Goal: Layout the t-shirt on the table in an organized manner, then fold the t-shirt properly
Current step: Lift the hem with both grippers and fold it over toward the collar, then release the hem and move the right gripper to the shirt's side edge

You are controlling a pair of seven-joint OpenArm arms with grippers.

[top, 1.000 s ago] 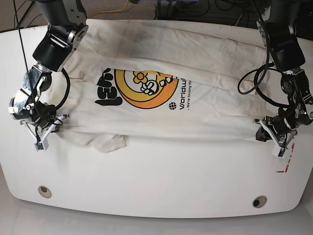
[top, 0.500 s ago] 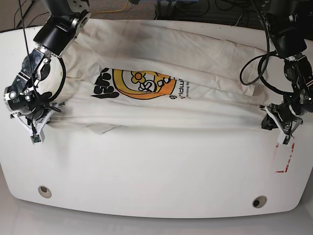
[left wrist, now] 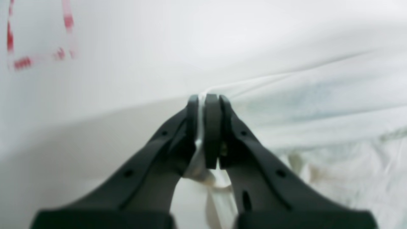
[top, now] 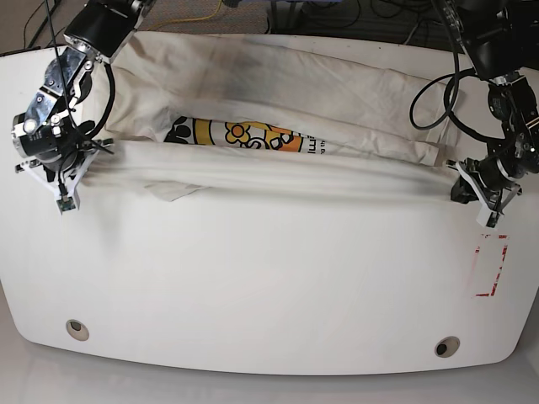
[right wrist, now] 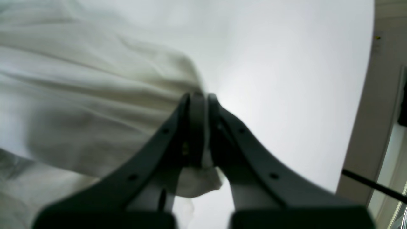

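Base view, shirt: shirt [top: 278,126] lies across the far half of the table [top: 269,286]; its near edge is raised into a long ridge between my two grippers.
Base view, change: a second ago that edge lay nearer the front and much more of the print showed; now the ridge sits farther back and only a strip of the print [top: 244,136] shows above it.
Base view, left gripper: left gripper [top: 487,210], on this view's right, has moved back from the red tape [top: 491,269], which now lies uncovered just in front of it.
Base view, right gripper: right gripper [top: 61,195], on this view's left, has also moved back, near the table's left edge.
Base view, flap: a small flap [top: 173,190] of cloth hangs below the ridge, flatter than before.
Left wrist view: my left jaws are pressed together on a thin fold of shirt [left wrist: 318,95]; cloth stretches away to the right, blurred red tape [left wrist: 22,62] at upper left.
Right wrist view: right gripper [right wrist: 197,95] is clamped on a bunched corner of shirt [right wrist: 79,95]; cloth spreads left, bare table [right wrist: 286,95] to the right.
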